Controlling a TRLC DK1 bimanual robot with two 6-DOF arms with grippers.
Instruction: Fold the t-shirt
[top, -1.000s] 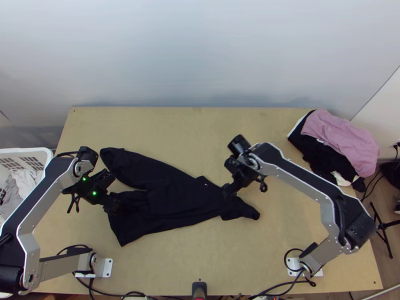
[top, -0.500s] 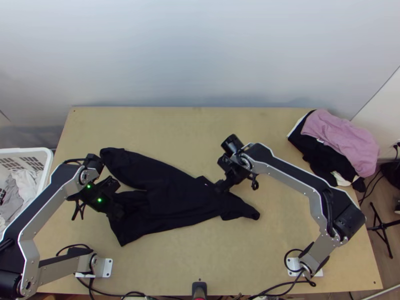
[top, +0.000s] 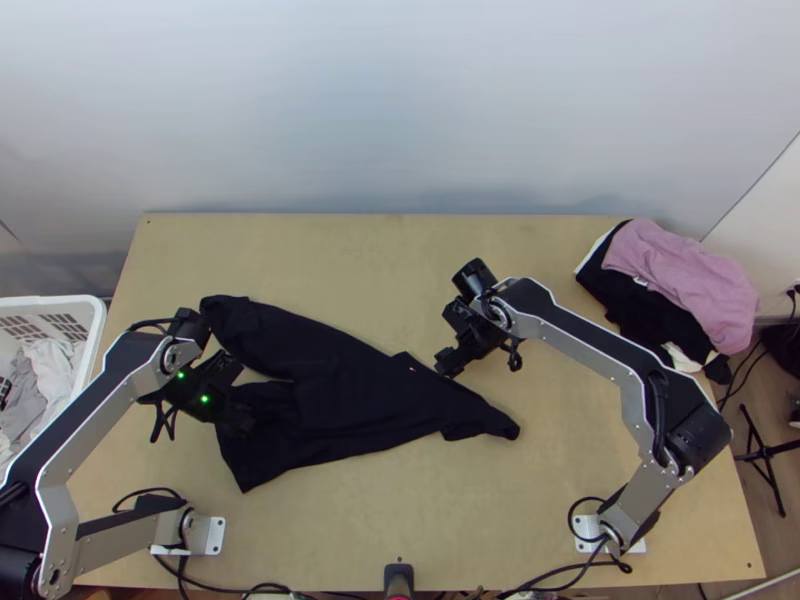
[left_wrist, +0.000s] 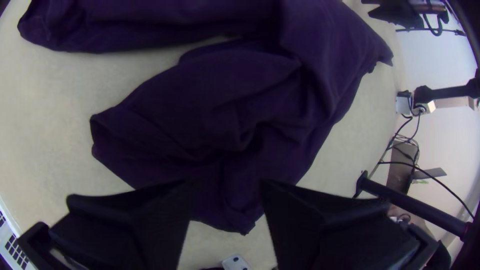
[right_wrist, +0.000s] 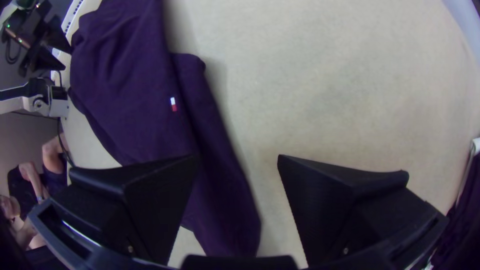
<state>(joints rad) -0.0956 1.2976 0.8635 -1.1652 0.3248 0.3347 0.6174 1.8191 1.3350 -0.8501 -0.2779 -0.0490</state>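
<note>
my wide-fingered black left gripper (left_wrist: 226, 185) is spread astride a rumpled edge, my matching right gripper (right_wrist: 238, 159) spread at the narrower end, i judge to pinch both. the dark cloth t-shirt (top: 350, 400) lies lopsided, partly bunched, across the light wooden table (top: 520, 530).

A black cloth t-shirt (top: 350, 400) is lying mostly left of centre on a light, rectangular wooden table (top: 300, 540). A rumpled heap of pink, black and white cloth (top: 680, 280) is sitting at the far right corner, reaching past the edge. A white, slatted plastic basket (top: 60, 299) is standing just left of the table, holding crumpled pale cloth (top: 50, 365)
</note>
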